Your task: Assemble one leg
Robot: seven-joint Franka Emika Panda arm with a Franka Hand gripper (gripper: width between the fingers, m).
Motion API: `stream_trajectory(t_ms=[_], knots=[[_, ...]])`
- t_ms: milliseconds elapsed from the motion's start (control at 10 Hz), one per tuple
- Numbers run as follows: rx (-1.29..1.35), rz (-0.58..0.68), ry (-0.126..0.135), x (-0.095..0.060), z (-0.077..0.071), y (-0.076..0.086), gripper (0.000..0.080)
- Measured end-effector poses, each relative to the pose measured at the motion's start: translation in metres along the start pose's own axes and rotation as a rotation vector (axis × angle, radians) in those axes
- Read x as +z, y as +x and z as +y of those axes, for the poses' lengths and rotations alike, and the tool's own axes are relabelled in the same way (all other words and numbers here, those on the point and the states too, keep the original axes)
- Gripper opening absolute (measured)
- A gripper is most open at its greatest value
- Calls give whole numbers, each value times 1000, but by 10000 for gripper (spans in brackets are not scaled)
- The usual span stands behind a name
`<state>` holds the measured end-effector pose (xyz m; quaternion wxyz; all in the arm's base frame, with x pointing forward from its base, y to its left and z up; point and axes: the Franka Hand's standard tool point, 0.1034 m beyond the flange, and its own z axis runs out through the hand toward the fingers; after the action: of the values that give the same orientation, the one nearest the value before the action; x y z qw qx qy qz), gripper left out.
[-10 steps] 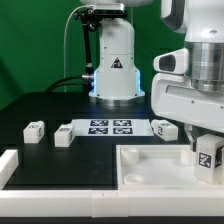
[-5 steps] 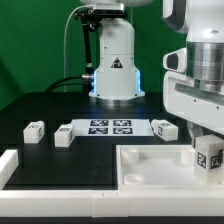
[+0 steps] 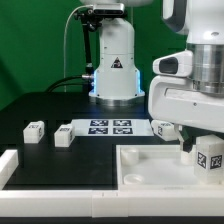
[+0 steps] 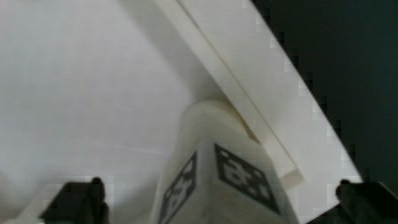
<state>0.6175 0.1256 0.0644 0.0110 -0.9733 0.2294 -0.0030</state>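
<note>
One leg (image 3: pixel 209 157), a small white block with a black-and-white tag, stands upright in the front right corner of the large white tray-like piece (image 3: pixel 150 168). My gripper (image 3: pixel 198 148) hangs right over it. In the wrist view the leg (image 4: pixel 228 165) stands between my two dark fingertips (image 4: pixel 73 201), with a gap on each side, so the gripper (image 4: pixel 217 205) is open and straddles the leg. Three more legs lie on the black table: two at the exterior view's left (image 3: pixel 35 130) (image 3: pixel 64 135) and one behind my hand (image 3: pixel 163 127).
The marker board (image 3: pixel 110 127) lies flat in the middle of the table in front of the arm's base (image 3: pixel 114 70). A white raised part (image 3: pixel 8 165) sits at the front left edge. The tray's rim runs close beside the leg (image 4: pixel 249 70).
My gripper has opened wider. The leg stands in the same corner.
</note>
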Motion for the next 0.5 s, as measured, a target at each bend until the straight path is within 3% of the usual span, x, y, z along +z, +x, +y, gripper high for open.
stream_trajectory(t_ms=[500], knots=[[-540, 6, -8, -2, -3, 0, 649]])
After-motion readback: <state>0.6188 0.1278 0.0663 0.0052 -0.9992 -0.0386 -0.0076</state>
